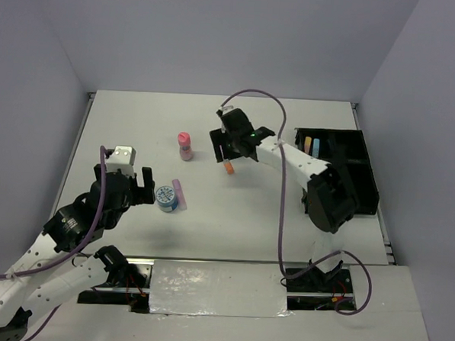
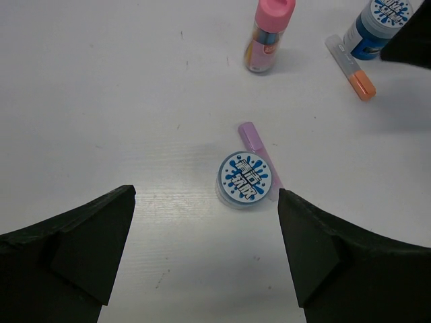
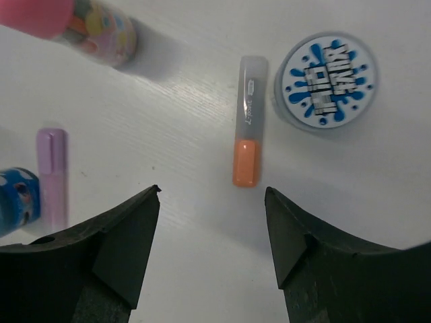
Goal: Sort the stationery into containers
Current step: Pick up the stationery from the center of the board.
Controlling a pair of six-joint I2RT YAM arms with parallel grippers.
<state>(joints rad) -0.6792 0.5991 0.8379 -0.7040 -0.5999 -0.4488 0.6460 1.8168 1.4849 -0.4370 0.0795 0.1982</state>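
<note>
The orange marker (image 3: 246, 149) lies flat just ahead of my open right gripper (image 3: 212, 192), with nothing between the fingers. A blue-white lidded tub (image 3: 325, 81) stands to its right. My right gripper (image 1: 229, 146) hovers over both at the table's middle. My left gripper (image 2: 205, 192) is wide open and empty, a little short of another tub (image 2: 244, 180). A purple marker (image 2: 256, 151) lies against that tub. The pink bottle (image 1: 185, 146) stands upright between the arms. The black organiser tray (image 1: 367, 178) sits at the right.
A blue item (image 1: 308, 142) and a yellow item (image 1: 316, 147) stand in the tray's far-left compartment. My right arm's elbow (image 1: 329, 199) covers part of the tray. White walls close the table on three sides.
</note>
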